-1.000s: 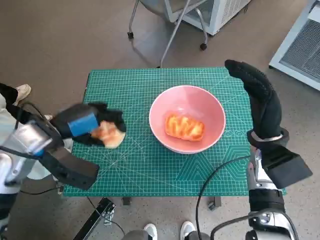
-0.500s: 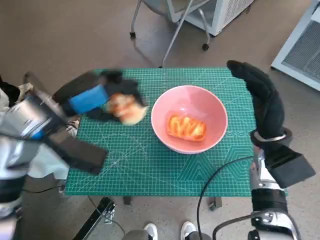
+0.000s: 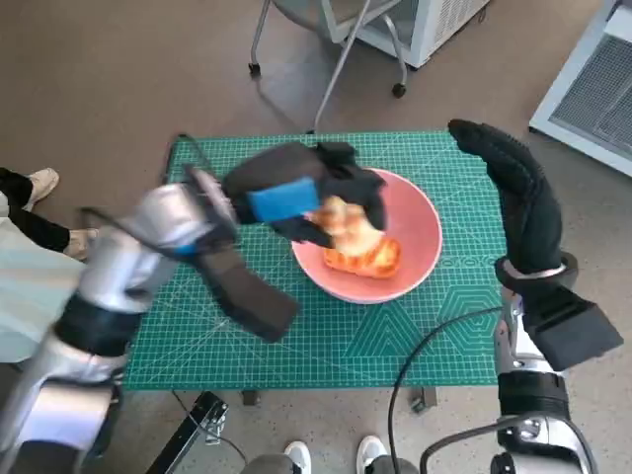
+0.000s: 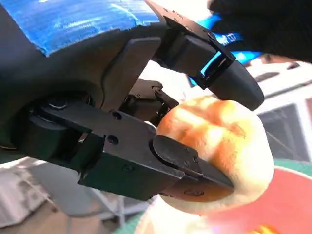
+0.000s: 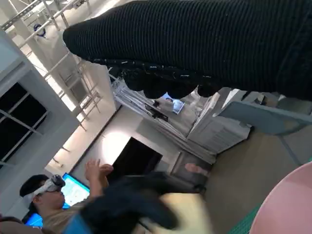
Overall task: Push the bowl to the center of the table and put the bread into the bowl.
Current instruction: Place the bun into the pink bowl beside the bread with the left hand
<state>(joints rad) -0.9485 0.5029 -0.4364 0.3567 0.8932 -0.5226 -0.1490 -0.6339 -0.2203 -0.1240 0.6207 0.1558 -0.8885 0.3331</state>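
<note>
A pink bowl [image 3: 420, 247] stands near the middle of the green cutting mat [image 3: 326, 341], with an orange-striped bread [image 3: 375, 259] lying inside it. My left hand [image 3: 306, 193] hovers over the bowl's left side and grips a pale golden bread roll [image 3: 348, 225]. In the left wrist view the black fingers [image 4: 185, 168] clamp that roll [image 4: 224, 146] above the bowl's pink rim [image 4: 287, 204]. My right hand [image 3: 513, 188], in its black glove, is raised at the bowl's right with its fingers apart and nothing in it.
The mat covers a small table with floor all round. A wheeled chair base [image 3: 326, 49] and a white cabinet [image 3: 425, 25] stand beyond the far edge. A person's shoe [image 3: 39, 183] shows at the left. A person in a headset [image 5: 46, 195] appears in the right wrist view.
My left hand has carried the roll up from the mat's left side and rightward until it hangs over the bowl. The right hand and the bowl have stayed put.
</note>
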